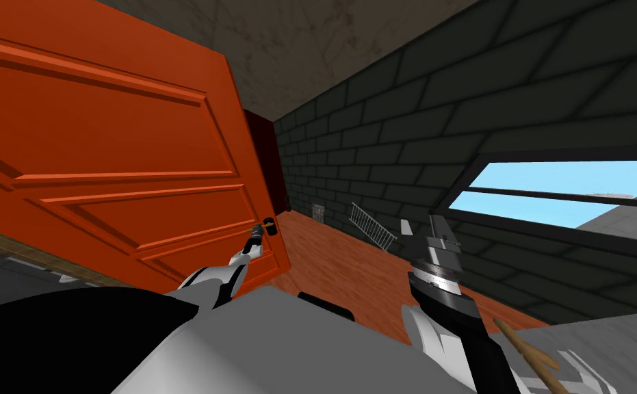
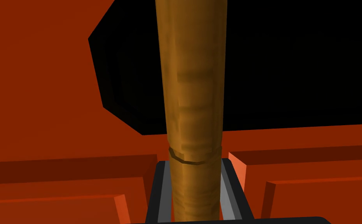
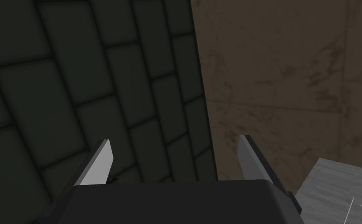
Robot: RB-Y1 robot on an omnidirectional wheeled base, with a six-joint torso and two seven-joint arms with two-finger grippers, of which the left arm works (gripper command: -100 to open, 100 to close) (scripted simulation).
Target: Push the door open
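The orange panelled door (image 1: 105, 157) stands ajar on my left, its free edge toward the middle of the head view. My left gripper (image 1: 256, 236) reaches to its brass handle (image 1: 269, 224). In the left wrist view the brass lever (image 2: 193, 97) runs up between the gripper's fingers (image 2: 164, 190), which press its sides, so my left gripper (image 2: 193, 169) is shut on it. A black plate (image 2: 292, 58) sits behind the lever on the door face (image 2: 40, 97). My right gripper (image 1: 421, 228) is raised off to the right, away from the door, with its fingers (image 3: 102, 159) standing open and holding nothing.
A dark brick wall (image 1: 392, 137) runs along the right with a window (image 1: 549, 188). A white wire rack (image 1: 373, 224) and a small vent (image 1: 319, 213) sit at its base. Wood floor (image 1: 330, 260) lies past the door's edge, with a dark red recess (image 1: 265, 164) beyond.
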